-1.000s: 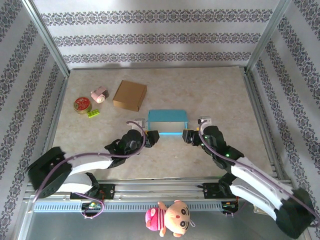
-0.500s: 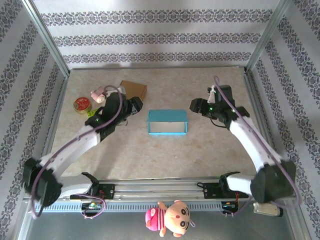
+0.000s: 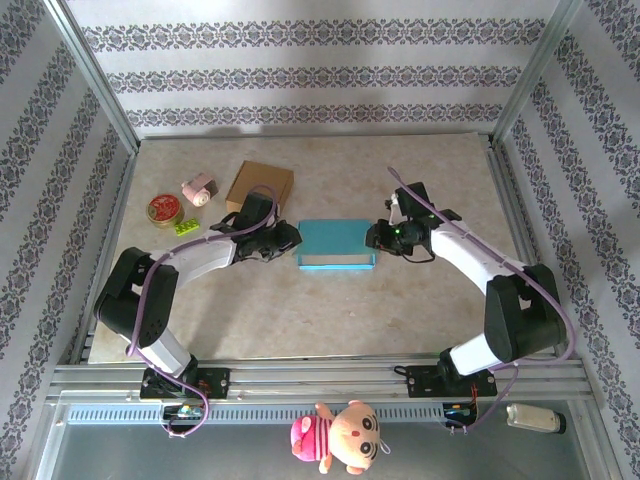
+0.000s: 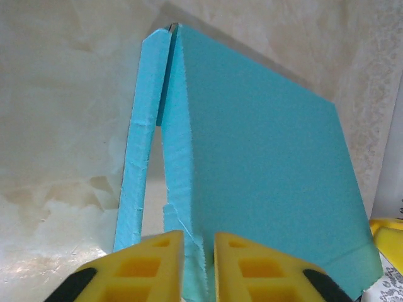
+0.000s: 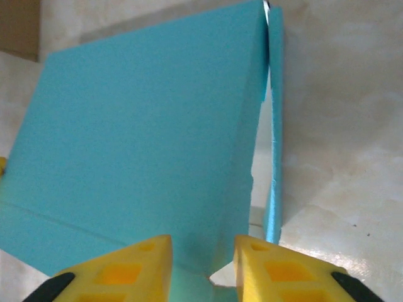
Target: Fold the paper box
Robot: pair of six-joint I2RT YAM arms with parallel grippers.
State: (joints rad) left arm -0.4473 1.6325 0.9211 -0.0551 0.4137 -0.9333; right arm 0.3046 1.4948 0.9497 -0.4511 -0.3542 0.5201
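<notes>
Tools (image 4: 198, 251) (image 5: 203, 255) now narrow around box (image 3: 338, 240) ends

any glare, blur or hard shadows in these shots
Top view: even bright light, sharp all over, a soft shadow along the foot of the back wall. Left wrist view: glare washes out the table at lower left, the blue box is crisp. Right wrist view: a soft shadow lies on the table behind the box, no motion blur.
</notes>
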